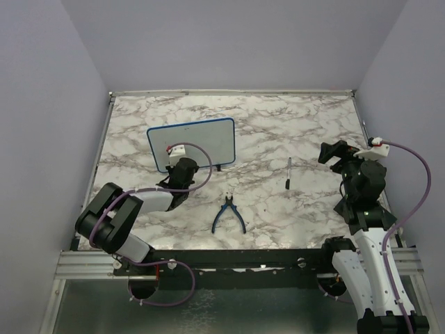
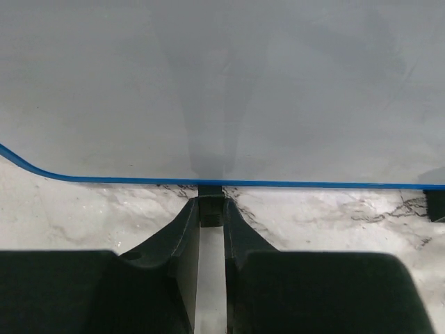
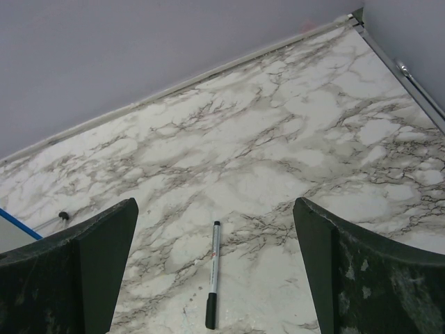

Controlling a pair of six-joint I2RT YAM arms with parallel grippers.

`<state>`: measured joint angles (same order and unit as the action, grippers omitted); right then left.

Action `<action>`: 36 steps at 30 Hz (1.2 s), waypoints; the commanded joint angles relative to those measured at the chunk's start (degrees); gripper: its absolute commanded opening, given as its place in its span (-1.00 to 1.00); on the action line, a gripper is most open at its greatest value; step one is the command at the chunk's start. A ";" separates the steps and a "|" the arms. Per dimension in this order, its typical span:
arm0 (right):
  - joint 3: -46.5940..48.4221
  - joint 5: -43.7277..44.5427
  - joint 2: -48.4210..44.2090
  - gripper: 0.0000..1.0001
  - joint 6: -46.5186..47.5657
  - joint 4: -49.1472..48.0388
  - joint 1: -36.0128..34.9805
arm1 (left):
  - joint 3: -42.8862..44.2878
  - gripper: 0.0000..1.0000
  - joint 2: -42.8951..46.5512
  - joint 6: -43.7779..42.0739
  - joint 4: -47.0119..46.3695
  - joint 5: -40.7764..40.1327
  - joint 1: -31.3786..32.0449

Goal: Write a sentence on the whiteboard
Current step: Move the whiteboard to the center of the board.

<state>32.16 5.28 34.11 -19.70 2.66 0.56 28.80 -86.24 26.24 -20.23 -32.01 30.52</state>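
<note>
The whiteboard [image 1: 198,141], white with a thin blue frame, stands at the table's left-middle. Its face fills the top of the left wrist view [image 2: 222,90]. No sentence shows on it in any view. My left gripper [image 1: 175,161] is at the board's lower left edge. There it [image 2: 210,203] is shut on the board's small black foot [image 2: 210,212], just below the blue frame. My right gripper [image 1: 334,153] hovers at the right, wide open [image 3: 215,205] with nothing between its fingers. A black-capped marker pen [image 3: 213,271] lies on the table below it [image 1: 288,174].
Blue-handled pliers [image 1: 228,214] lie open on the marble table [image 1: 292,125] in front of the board. A second black foot [image 2: 437,205] shows at the board's lower right. Lilac walls close in the back and both sides.
</note>
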 commanded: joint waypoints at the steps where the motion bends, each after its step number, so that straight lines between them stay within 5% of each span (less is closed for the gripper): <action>1: -0.74 -0.91 -0.18 0.96 -0.29 -0.46 0.15 | -0.38 -1.00 2.42 3.53 2.06 -1.02 2.90; 21: -0.52 -0.62 0.32 0.96 -0.10 -0.19 0.15 | 7.55 -1.00 -5.05 12.37 7.06 -6.96 16.23; 28: 0.01 -1.74 1.22 0.96 0.13 0.02 0.15 | 7.05 -0.11 -1.00 12.51 10.16 -8.10 17.58; 36: 3.44 -6.27 7.34 0.79 -2.11 5.14 0.15 | 3.64 0.20 9.48 10.27 12.80 -7.02 18.17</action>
<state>32.51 2.83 37.93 -20.16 3.51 0.56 34.54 -82.72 37.43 -9.91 -39.42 48.23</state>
